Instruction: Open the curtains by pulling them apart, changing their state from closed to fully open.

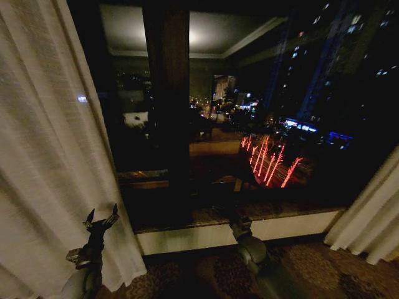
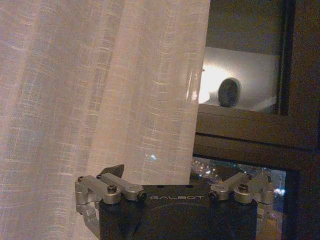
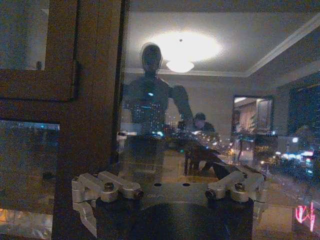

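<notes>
Left end effector (image 1: 101,219) low at the left of the head view, fingers spread apart and pointing up, empty. It stands just in front of the left curtain panel (image 1: 50,156), near that panel's inner edge; whether a fingertip touches the fabric cannot be told. In the left wrist view the same end effector (image 2: 175,190) has its jaw links splayed wide, nothing between them, and the sheer cream cloth (image 2: 95,95) hangs just beyond it, pleats vertical, its free edge running down beside the dark window frame (image 2: 250,130).

Right arm (image 1: 249,246) low centre-right in the head view, reaching toward the sill (image 1: 206,237); its tip is lost against the dark glass. Right wrist view: right end effector (image 3: 170,192) with links likewise spread wide, holding nothing, facing the window pane (image 3: 210,125).

Right curtain panel (image 1: 371,215) bunched at the far right edge, cut off by the picture border. Between the two panels the glass is bare: the curtains stand apart.

Hard to read: glass carries reflections of a ceiling lamp (image 3: 180,65) and of the robot itself over city lights outside.

Writing: "GALBOT" (image 2: 177,197) on the left wrist housing.
</notes>
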Available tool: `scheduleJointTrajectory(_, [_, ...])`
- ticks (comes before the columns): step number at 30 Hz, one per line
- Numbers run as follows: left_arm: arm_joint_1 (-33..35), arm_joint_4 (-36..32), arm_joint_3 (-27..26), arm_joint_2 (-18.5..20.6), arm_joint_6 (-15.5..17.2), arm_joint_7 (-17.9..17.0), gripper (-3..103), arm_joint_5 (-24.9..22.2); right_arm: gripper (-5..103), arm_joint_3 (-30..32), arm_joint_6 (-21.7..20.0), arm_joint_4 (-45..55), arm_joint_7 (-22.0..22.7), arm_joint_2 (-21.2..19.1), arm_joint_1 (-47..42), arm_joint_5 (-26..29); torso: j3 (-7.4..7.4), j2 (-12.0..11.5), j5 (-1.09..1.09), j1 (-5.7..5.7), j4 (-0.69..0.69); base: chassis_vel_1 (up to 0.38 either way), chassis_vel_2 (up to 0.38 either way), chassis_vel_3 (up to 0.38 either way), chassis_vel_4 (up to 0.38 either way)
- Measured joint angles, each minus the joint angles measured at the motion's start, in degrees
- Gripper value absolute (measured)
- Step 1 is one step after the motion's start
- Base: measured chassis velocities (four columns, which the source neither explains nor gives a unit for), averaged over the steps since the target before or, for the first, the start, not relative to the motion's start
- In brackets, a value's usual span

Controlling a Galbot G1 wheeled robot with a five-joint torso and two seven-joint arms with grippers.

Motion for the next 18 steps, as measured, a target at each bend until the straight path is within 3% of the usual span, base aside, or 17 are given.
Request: scheduleJointTrajectory(18, [0.0,0.0,0.0,0.0,0.0,0.0,100,0.0,100,0.0,0.0,0.0,0.0,0.0,0.0,0.0,0.0,0.0,0.0,0.0,0.0,0.0,0.0,0.0,0.0])
